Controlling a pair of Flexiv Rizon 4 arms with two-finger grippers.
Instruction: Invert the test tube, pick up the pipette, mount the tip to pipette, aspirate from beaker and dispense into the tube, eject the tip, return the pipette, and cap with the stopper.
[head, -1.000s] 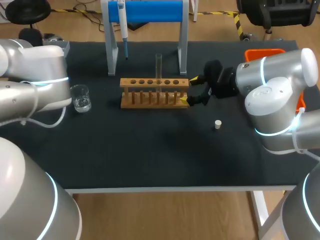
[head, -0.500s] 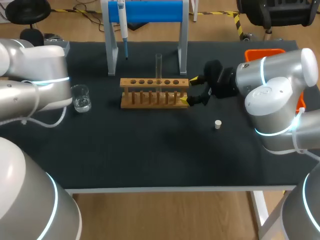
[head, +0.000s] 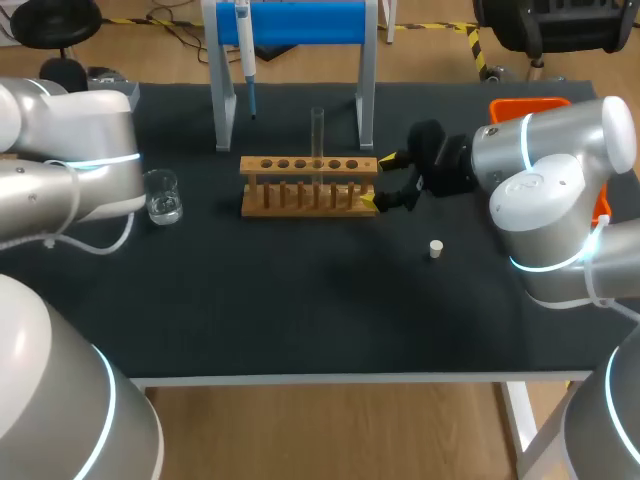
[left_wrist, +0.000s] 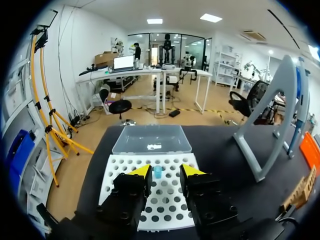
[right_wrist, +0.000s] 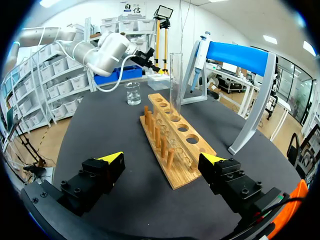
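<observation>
on the black table (head: 300, 310) a test tube (head: 317, 135) is stood upright in the wooden rack (head: 308, 186). the right hand (head: 377, 180) is held spread wide just at the rack's end. the pipette (head: 244, 50) is hung on the blue stand (head: 300, 22). the beaker (head: 161, 195) and stopper (head: 436, 248) are set well apart. the left hand (left_wrist: 165, 171), narrowly parted and holding nothing, is poised over a white tip tray (left_wrist: 166, 205).

In the head view, the orange plastic tray (head: 540, 105) is largely hidden behind the right arm (head: 560, 170), and the left arm (head: 70, 150) is cut off at the left edge. In the left wrist view, the white perforated tip rack (left_wrist: 114, 172) is partly covered by the left gripper (left_wrist: 164, 172).
</observation>
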